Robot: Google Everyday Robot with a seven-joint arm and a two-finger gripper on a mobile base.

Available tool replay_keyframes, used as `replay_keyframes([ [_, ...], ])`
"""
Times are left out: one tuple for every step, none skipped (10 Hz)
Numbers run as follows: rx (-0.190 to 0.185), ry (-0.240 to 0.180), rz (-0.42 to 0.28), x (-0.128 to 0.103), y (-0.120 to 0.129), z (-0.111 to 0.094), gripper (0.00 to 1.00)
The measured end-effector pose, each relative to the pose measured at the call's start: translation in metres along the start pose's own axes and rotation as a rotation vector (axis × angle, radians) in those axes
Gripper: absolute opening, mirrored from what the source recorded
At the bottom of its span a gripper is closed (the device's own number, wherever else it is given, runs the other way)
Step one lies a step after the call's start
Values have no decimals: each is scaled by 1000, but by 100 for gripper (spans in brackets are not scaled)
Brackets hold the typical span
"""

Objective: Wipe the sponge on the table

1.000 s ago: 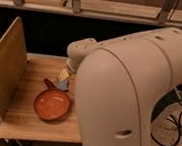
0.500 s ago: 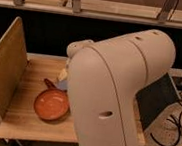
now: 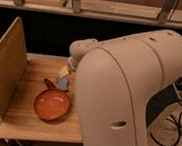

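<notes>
The sponge (image 3: 62,84), a small blue-grey pad, lies on the light wooden table (image 3: 25,119) just behind the handle of the orange pan (image 3: 52,105). My gripper (image 3: 65,74) comes down from the pale wrist (image 3: 80,50) right above the sponge, with a pale yellowish part directly over the pad. I cannot tell whether it touches the sponge. My bulky white arm (image 3: 127,92) hides the right half of the table.
An upright tan panel (image 3: 3,68) stands along the table's left edge. A dark wall and a shelf rail run behind the table. Cables (image 3: 175,129) lie on the speckled floor at the right.
My arm's big upper link has swung across the view, first left and then slightly back. The gripper stays over the sponge near the pan handle, and the pan has not moved.
</notes>
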Motion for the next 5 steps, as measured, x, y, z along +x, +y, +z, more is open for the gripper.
replay_keyframes([
  [-42, -13, 8, -2, 12, 10, 76],
  [-82, -15, 18, -1, 22, 23, 76],
  [-115, -10, 36, 3, 26, 37, 76],
  [-138, -2, 55, 6, 26, 49, 76],
  [-150, 4, 69, 7, 26, 59, 76],
])
